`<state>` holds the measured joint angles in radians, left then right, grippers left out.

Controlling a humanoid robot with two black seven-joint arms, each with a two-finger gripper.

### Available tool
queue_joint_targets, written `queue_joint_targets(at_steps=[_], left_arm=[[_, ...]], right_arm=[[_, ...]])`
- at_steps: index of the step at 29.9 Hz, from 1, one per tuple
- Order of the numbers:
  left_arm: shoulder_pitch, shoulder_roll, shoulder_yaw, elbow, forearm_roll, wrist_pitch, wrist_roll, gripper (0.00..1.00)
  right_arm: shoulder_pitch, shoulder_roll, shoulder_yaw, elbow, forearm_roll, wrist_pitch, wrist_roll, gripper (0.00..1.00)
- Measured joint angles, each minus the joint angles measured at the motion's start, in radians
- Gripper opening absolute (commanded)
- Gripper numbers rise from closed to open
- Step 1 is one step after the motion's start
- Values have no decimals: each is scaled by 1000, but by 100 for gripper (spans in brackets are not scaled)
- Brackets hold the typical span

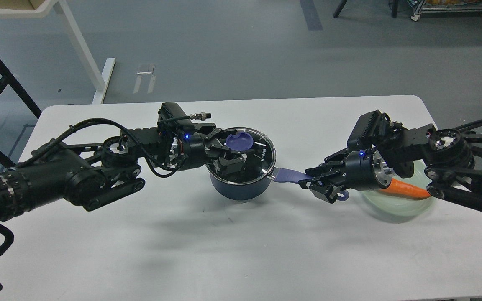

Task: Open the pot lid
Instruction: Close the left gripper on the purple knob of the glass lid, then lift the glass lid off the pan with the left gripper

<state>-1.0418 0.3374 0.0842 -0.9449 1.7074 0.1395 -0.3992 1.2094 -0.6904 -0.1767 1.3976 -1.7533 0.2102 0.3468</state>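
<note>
The pot (241, 186) is a small dark navy saucepan, standing upright. Its long purple handle (288, 175) points toward 3 o'clock. The lid (254, 155) is round clear glass with a steel rim, white "KONKA" lettering and a flat purple knob (239, 142). It sits flat on the pot, closing it.

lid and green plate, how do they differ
The lid is clear glass with a purple knob and sits on the pot under the left hand; the green plate is translucent and lies flat on the table, holding a carrot. Both are round.
</note>
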Motion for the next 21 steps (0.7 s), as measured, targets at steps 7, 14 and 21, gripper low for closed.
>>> queue_joint_targets(at_steps=[7, 14, 21], left_arm=[[0, 0, 0, -1, -2, 0, 0, 44], [-10, 13, -6, -14, -10, -2, -2, 43], [-63, 150, -16, -51, -42, -4, -21, 43]], right_arm=[[0, 0, -1, -1, 0, 0, 1, 27], [-4, 0, -1, -2, 0, 0, 1, 27], [-5, -10, 0, 2, 0, -5, 2, 27]])
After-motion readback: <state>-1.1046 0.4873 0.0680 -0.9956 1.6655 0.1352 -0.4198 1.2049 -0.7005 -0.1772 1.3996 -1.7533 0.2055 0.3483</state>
